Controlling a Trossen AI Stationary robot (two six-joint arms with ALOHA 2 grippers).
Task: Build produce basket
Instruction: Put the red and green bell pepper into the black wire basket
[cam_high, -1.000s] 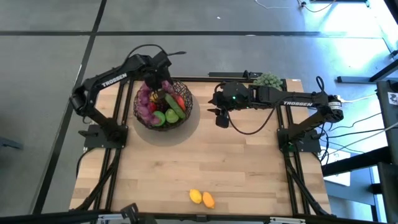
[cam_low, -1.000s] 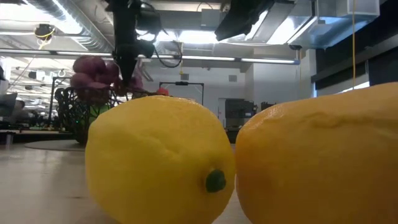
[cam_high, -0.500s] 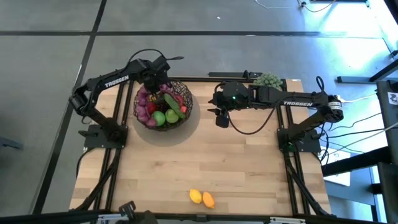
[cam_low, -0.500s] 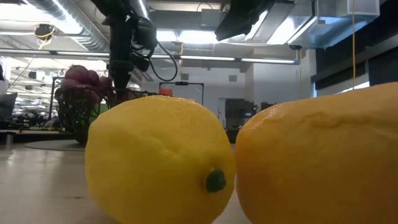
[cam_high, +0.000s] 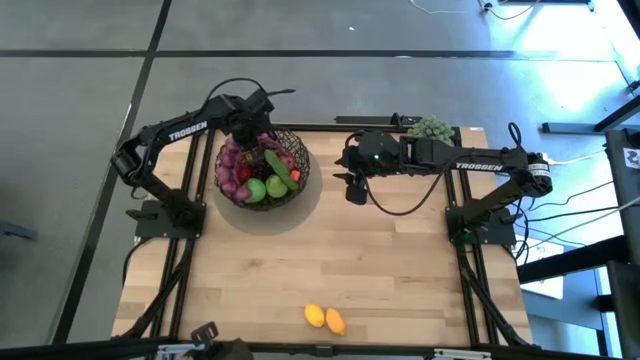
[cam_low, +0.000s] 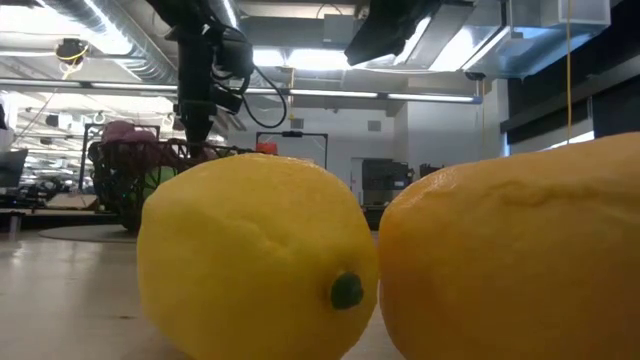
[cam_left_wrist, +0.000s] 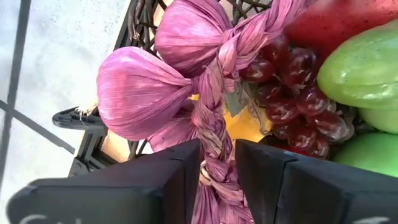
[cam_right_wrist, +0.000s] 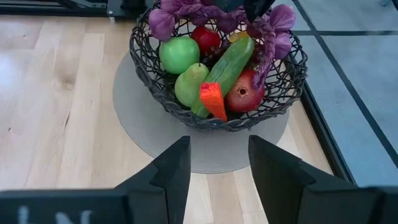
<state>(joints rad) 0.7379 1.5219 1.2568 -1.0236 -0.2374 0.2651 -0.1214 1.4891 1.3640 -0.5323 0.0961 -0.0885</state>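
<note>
Dark wire mesh basket (cam_right_wrist: 168, 93) on a pale, matt wooden table (cam_high: 330, 260).
Inside, glossy plastic-looking grapes (cam_left_wrist: 298, 99), a smooth green apple (cam_right_wrist: 178, 54) and fibrous, papery purple braided bulbs (cam_left_wrist: 186, 68); matt black fingers (cam_left_wrist: 180, 174); dimpled yellow lemon (cam_low: 255, 255).

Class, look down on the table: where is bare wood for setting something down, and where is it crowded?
Bare wood spans the middle, between the basket and the two lemons at the near edge. The basket itself is crowded, heaped with produce, the left gripper above it.
</note>
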